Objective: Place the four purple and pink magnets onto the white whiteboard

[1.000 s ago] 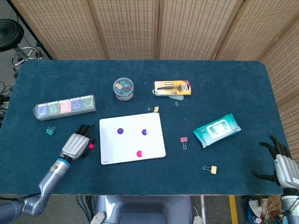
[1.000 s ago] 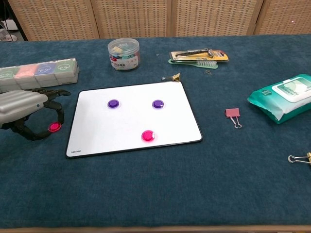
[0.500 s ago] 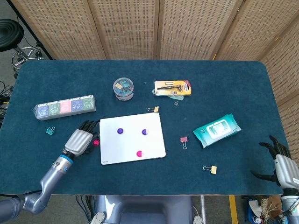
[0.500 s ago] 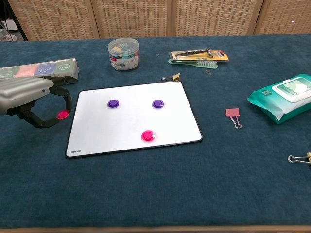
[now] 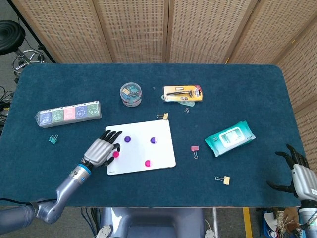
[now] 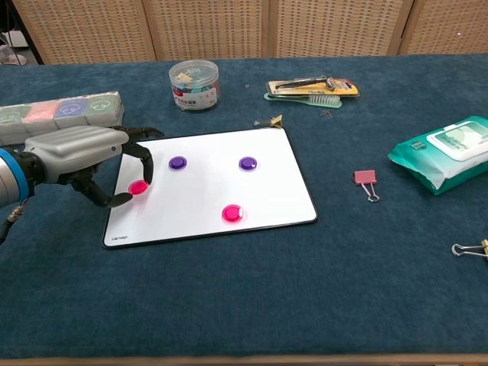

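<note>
1. Now we see the left robot hand [image 6: 84, 156] over the left edge of the white whiteboard [image 6: 274, 194], pinching a pink magnet [image 6: 138, 187] between thumb and a finger; we cannot tell whether the magnet touches the board.
2. On the whiteboard we count two purple magnets, the left purple magnet [image 6: 178, 162] and the right purple magnet [image 6: 247, 163], with a second pink magnet [image 6: 232, 213] nearer us.
3. At the near right corner we see the right robot hand [image 5: 298, 172] off the counter [image 6: 244, 305], fingers spread and holding nothing.
4. Farther off sit a clear jar of clips [image 6: 194, 85], a boxed row [image 6: 65, 114] at the left, and a wipes pack [image 6: 446, 152] at the right.
</note>
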`<state>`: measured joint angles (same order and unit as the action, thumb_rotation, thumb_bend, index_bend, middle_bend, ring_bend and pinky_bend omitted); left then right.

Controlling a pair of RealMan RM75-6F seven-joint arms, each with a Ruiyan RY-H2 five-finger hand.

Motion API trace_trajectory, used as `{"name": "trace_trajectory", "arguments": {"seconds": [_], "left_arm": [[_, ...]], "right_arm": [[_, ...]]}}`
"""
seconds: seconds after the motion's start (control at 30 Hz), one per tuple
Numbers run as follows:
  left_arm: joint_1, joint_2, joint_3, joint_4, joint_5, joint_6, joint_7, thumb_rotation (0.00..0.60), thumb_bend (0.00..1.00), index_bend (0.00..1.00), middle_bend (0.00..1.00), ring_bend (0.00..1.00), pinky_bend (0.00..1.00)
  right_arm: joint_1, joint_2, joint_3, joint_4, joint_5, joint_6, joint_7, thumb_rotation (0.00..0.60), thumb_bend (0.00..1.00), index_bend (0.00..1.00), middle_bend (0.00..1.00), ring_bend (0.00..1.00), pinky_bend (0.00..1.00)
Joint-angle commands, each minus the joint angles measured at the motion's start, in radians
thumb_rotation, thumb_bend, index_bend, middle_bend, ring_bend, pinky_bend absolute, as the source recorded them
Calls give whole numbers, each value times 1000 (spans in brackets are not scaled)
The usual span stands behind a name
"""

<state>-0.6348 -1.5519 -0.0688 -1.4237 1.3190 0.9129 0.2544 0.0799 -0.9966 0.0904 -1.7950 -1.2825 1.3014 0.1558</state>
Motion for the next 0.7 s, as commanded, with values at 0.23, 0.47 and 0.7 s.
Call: {"name": "trace_trajectory", "arguments": {"seconds": [0.23,0.47,0.7], "left_arm": [[13,13,30,-53,5,30,60,600,406,572,0,0,0],[13,5,32,-55,2,41,92,600,411,572,0,0,0],[14,-9,28,-36,-10,49,104,600,413,573,0,0,0]], "right_arm": [[0,3,2,0,0,0,7,600,81,208,0,0,0],[-1,2,1,-1,1,1,3,600,81,208,0,0,0],[0,3,1,0,2,-1,6,600,81,208,0,0,0]]}}
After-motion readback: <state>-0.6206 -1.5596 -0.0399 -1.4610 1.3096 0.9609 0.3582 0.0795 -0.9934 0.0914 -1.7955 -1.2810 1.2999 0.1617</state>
